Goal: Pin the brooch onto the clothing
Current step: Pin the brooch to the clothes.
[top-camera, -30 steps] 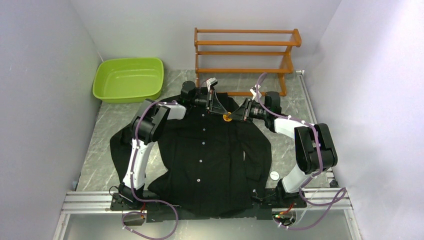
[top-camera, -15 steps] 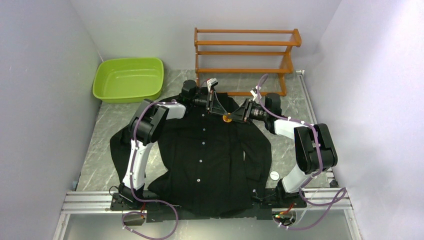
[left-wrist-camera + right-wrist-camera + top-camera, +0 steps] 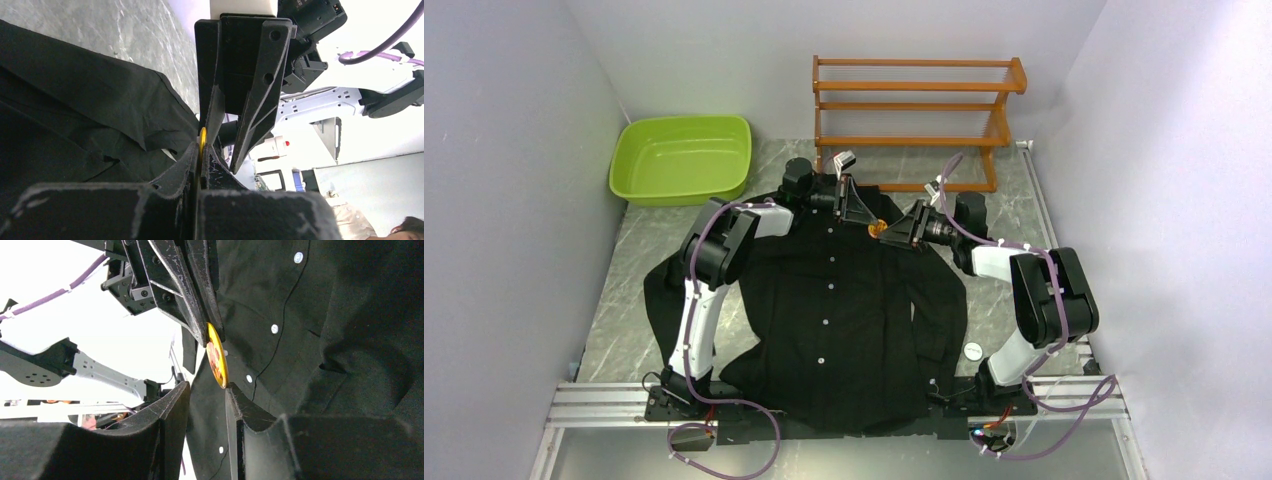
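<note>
top external view: a black long-sleeved button-up shirt (image 3: 844, 330) lay spread flat, front up, across the middle of a grey marbled desk (image 3: 624, 300), with its collar toward the far edge. a lime-green plastic basin (image 3: 682, 160) sat at the far left corner and an orange wooden rack (image 3: 914, 87) stood along the far edge. both arms reached over the collar area, and their tips met above the shirt's upper right chest.

the left pincer (image 3: 864, 222) was clamped shut on a round shiny orange-amber brooch (image 3: 875, 228) and held it by the rim, raised off the cloth. in the left wrist view the brooch (image 3: 202, 142) showed edge-on between the closed fingers.

the right pincer (image 3: 207, 390) had its jaws parted. the brooch (image 3: 216, 362) hung in the gap, its lower end near one fingertip (image 3: 232, 395); whether they touched could not be told. small white buttons (image 3: 274, 329) showed on the shirt beside it.
</note>
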Robot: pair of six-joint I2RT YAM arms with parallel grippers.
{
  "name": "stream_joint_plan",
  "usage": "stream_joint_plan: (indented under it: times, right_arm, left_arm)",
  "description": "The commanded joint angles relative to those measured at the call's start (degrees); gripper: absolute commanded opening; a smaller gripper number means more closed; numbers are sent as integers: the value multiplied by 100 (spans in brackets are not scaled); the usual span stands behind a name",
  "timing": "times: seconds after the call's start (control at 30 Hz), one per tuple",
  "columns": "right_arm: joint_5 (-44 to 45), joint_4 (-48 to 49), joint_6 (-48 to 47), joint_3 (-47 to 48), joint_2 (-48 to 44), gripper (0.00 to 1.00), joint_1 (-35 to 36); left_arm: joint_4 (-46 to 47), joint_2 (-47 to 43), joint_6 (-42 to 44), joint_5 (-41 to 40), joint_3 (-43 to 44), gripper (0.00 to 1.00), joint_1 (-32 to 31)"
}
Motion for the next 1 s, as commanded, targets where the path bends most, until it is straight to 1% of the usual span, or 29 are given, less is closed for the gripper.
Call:
stream_joint_plan:
  times: [0.0, 0.1, 0.23, 0.37, 0.43, 0.53, 0.6, 0.73, 0.77, 0.9, 0.97]
  right_arm:
    - [-151, 889, 360, 26, 64, 36, 0]
    - [-128, 1038, 470, 66, 145, 34, -2]
    - [16, 761, 280, 70, 142, 35, -20]
    - [66, 808, 275, 23, 185, 40, -35]
    - [44, 936, 349, 14, 218, 40, -42]
    - [18, 1217, 526, -51, 222, 35, -53]
    - [26, 1224, 544, -32, 222, 29, -60]
    - [11, 1278, 580, 2, 242, 24, -60]
    - [3, 1336, 608, 0, 249, 21, -62]
    - [-47, 1451, 656, -16, 284, 1, -62]
    - [-59, 1481, 638, -46, 277, 0, -67]
  left_arm:
    - [436, -149, -168, 20, 75, 3, -13]
    - [658, -116, -317, 40, 53, 3, -13]
    - [978, -59, -570, 70, 57, 2, 9]
    - [993, -42, -591, 63, 58, 3, 22]
    - [998, -34, -586, 69, 48, 3, 22]
    - [844, -48, -462, 54, 17, 3, 22]
    - [803, -60, -422, 54, 2, 3, 22]
    - [763, -46, -421, 36, -7, 3, 22]
    - [724, -36, -397, 44, 7, 3, 22]
    - [647, -35, -321, 45, -19, 3, 22]
    - [648, -30, -310, 53, -36, 3, 26]
